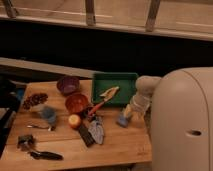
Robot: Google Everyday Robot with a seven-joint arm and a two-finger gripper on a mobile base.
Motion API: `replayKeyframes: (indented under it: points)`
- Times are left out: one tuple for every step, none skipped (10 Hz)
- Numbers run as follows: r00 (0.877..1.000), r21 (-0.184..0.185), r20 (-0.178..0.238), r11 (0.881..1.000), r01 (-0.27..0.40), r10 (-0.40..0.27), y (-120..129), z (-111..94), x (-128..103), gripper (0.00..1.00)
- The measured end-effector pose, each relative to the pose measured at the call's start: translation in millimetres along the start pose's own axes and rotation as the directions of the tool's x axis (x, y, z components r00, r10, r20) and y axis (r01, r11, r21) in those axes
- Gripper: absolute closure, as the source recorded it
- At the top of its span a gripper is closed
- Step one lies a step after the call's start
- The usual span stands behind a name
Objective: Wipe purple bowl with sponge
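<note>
Wiping has not begun: my gripper [129, 111] hangs just over the blue sponge [121, 120] at the table's [120, 147] 3 o'clock; its grip I cannot tell. The purple bowl [67, 84] sits at 11 o'clock, untouched.

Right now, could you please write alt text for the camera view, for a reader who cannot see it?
The robot's end effector hangs right at a blue sponge near the right edge of a cluttered wooden table. The purple bowl stands well to the left, beside a green tray, with a red bowl in front of it.
</note>
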Motion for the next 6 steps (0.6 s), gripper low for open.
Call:
replayKeyframes:
  points:
    - [1.000,-0.013,-0.001,1.000,-0.006,0.006,-1,1,1,0.38]
    - [1.000,-0.033,-0.006,0.999,-0.003,0.002,4,7,-1,0.38]
    - [1.000,-0.050,-0.009,0.999,-0.004,0.004,6,12,-2,0.38]
    - [1.000,-0.080,-0.013,0.997,-0.014,0.013,4,17,-4,0.38]
    - [1.000,-0.106,-0.017,0.994,-0.026,0.024,2,22,-7,0.38]
    - [0.999,-0.129,-0.021,0.991,-0.030,0.028,4,27,-10,0.38]
